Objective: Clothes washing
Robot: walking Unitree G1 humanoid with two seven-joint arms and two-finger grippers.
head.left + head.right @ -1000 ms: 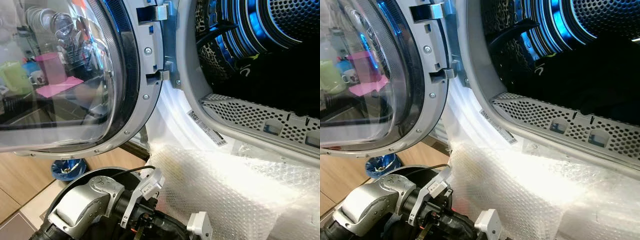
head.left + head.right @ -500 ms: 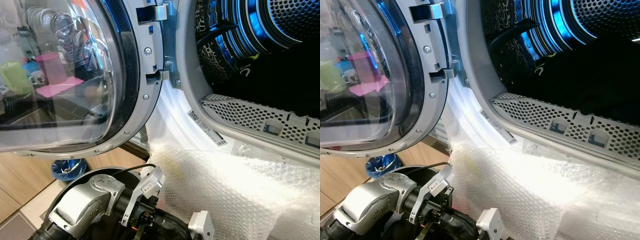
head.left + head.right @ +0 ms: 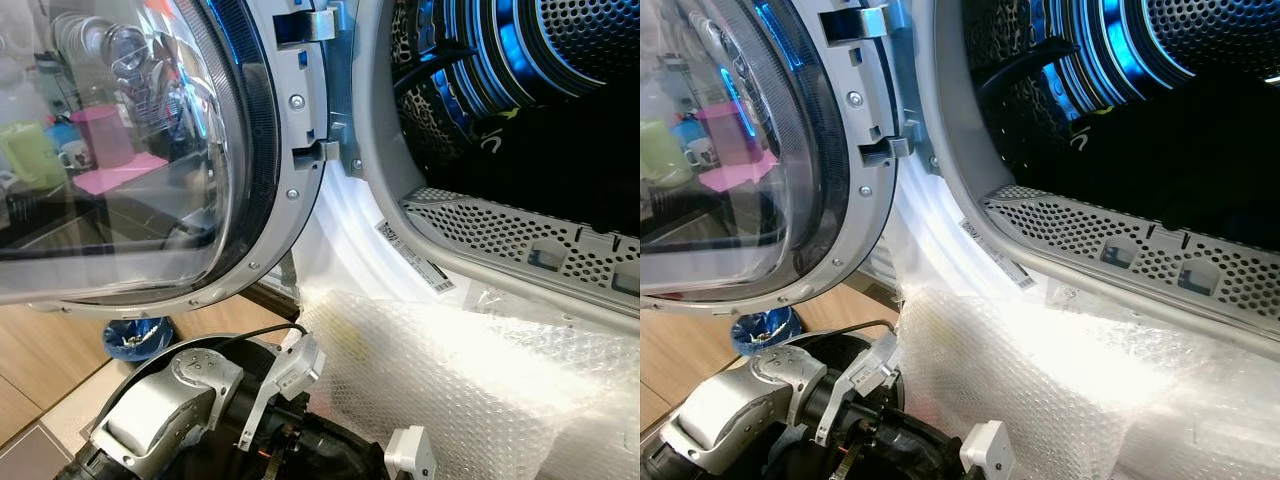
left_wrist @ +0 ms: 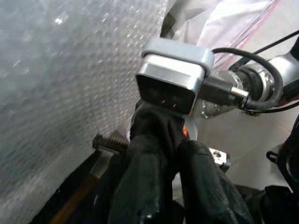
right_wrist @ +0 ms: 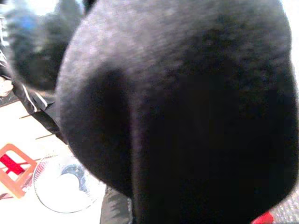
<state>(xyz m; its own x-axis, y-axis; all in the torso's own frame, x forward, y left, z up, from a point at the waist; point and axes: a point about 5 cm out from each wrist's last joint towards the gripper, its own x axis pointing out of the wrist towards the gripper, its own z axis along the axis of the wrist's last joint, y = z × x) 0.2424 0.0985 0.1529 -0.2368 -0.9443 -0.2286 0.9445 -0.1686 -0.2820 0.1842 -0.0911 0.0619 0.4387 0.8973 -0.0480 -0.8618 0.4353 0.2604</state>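
Left wrist view has the left claw (image 4: 159,140) pinching dark cloth (image 4: 156,126) low beside the bubble wrap (image 3: 470,390). Up above, the washer's door (image 3: 130,170) is swung wide, drum (image 3: 530,60) glowing blue. Right claw: cannot tell.

The left arm (image 3: 170,405) has sunk slightly lower beside the bubble wrap (image 3: 450,390).

Both eye views look down from close up, sharing the open door (image 3: 150,160), drum (image 3: 1140,90) and bubble wrap (image 3: 470,390). The left wrist view faces along its fingers (image 4: 154,182), the wrap beside them. The right wrist view sits against dark cloth (image 5: 187,107).
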